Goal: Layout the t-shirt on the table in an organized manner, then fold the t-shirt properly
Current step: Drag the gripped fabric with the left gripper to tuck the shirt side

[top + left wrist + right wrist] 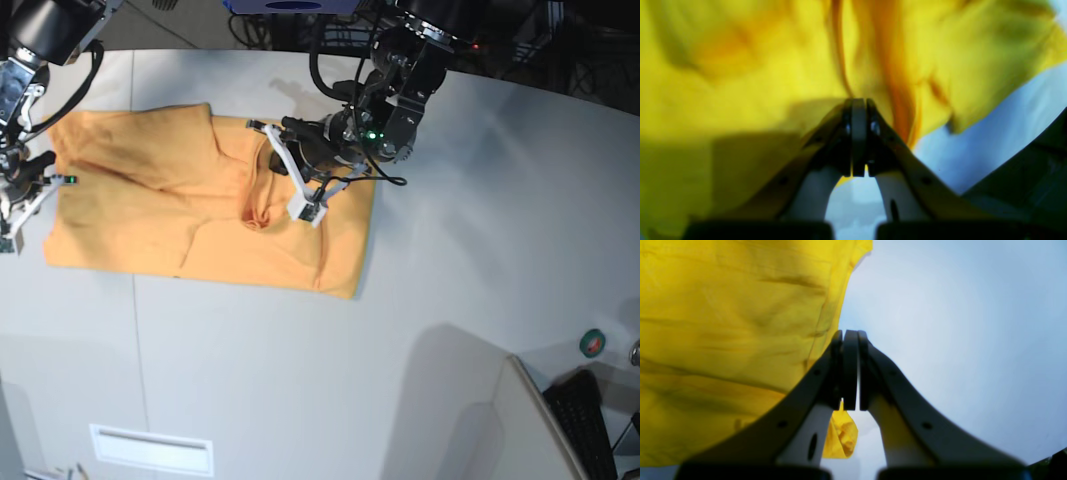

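A: Starting at the left of the base view, what is the right tool doing?

B: It sits at the left edge of the t-shirt. In its wrist view the jaws are pressed together, with a small tuck of yellow-orange cloth showing just below them, so I judge it is hovering empty above the shirt's edge.

A: And the shirt itself?

B: It lies across the far left part of the tabletop, spread roughly as a rectangle. The left half is fairly flat. Toward the middle there is a raised ridge of folds running away from the camera.

A: Then the left tool?

B: It is over the right half of the shirt, right at that ridge. Its wrist view shows the jaws fully together with bunched cloth rising straight from the tips, so it looks clamped on a gather of fabric.

A: Which step is this?

B: Laying out, I'd say. Folding has not begun, since the shirt is not yet smooth.

A: What does the next move need?

B: Probably drawing the right half outward, away from the other tool, to pull the ridge flat, keeping the cloth low and the left tool's grip firm so the left edge does not drag along.
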`<state>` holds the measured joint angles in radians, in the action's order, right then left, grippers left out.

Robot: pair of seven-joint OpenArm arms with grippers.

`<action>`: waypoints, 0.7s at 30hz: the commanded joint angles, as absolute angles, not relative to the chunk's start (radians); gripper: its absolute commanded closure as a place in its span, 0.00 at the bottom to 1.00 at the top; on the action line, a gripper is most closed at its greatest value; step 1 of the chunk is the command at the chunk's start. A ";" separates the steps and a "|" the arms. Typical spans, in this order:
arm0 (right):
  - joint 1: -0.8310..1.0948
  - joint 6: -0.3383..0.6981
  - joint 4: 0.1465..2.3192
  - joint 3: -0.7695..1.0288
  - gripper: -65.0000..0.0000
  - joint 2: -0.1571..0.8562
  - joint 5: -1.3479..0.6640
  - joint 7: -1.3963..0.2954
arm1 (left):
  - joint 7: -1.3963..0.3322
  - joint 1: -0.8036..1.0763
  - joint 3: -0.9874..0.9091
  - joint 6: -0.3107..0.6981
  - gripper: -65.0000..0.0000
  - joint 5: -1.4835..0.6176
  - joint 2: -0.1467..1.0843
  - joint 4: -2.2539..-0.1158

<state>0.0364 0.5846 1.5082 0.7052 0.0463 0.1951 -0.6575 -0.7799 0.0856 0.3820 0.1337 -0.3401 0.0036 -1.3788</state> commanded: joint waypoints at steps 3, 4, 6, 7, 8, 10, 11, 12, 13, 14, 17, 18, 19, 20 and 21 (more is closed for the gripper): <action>0.025 0.582 1.527 0.713 1.00 0.059 0.191 -0.642 | -0.760 0.061 0.438 0.143 1.00 -0.355 -0.027 -1.412; 0.025 0.582 1.527 0.713 1.00 0.059 0.191 -0.642 | -0.760 0.059 0.453 0.143 1.00 -0.355 -0.035 -1.423; 0.025 0.582 1.527 0.713 1.00 0.059 0.191 -0.642 | -0.760 0.053 0.490 0.143 1.00 -0.348 -0.038 -1.446; 0.025 0.582 1.527 0.713 1.00 0.059 0.191 -0.642 | -0.760 0.042 0.513 0.145 1.00 -0.355 -0.035 -1.452; 0.025 0.582 1.526 0.713 1.00 0.059 0.191 -0.642 | -0.760 0.035 0.529 0.145 1.00 -0.355 -0.033 -1.454; 0.025 0.582 1.527 0.713 1.00 0.059 0.191 -0.642 | -0.760 0.031 0.527 0.145 1.00 -0.351 -0.033 -1.451; 0.025 0.582 1.527 0.713 1.00 0.059 0.191 -0.642 | -0.760 0.031 0.512 0.145 1.00 -0.346 -0.033 -1.451; 0.025 0.582 1.529 0.713 1.00 0.059 0.191 -0.642 | -0.760 0.036 0.486 0.143 1.00 -0.346 -0.025 -1.452; 0.025 0.582 1.529 0.713 1.00 0.059 0.191 -0.642 | -0.760 0.041 0.455 0.143 1.00 -0.346 -0.012 -1.457; 0.025 0.582 1.529 0.713 1.00 0.061 0.191 -0.642 | -0.760 0.042 0.426 0.143 1.00 -0.346 0.001 -1.471; 0.025 0.582 1.529 0.713 1.00 0.064 0.191 -0.642 | -0.760 0.079 0.335 0.143 1.00 -0.346 0.039 -1.524; 0.025 0.582 1.529 0.713 1.00 0.065 0.191 -0.642 | -0.760 0.091 0.302 0.143 1.00 -0.346 0.050 -1.543; 0.025 0.582 1.529 0.713 1.00 0.065 0.191 -0.642 | -0.760 0.104 0.263 0.143 1.00 -0.346 0.058 -1.563; 0.025 0.582 1.529 0.713 1.00 0.065 0.191 -0.642 | -0.760 0.108 0.229 0.143 1.00 -0.346 0.058 -1.573; 0.025 0.582 1.529 0.713 1.00 0.065 0.191 -0.642 | -0.760 0.116 0.193 0.143 1.00 -0.346 0.058 -1.578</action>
<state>0.0368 0.5846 1.5089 0.7097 0.0490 0.1913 -0.6575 -0.7773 0.1284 0.1902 0.1341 -0.3363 0.0681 -1.5551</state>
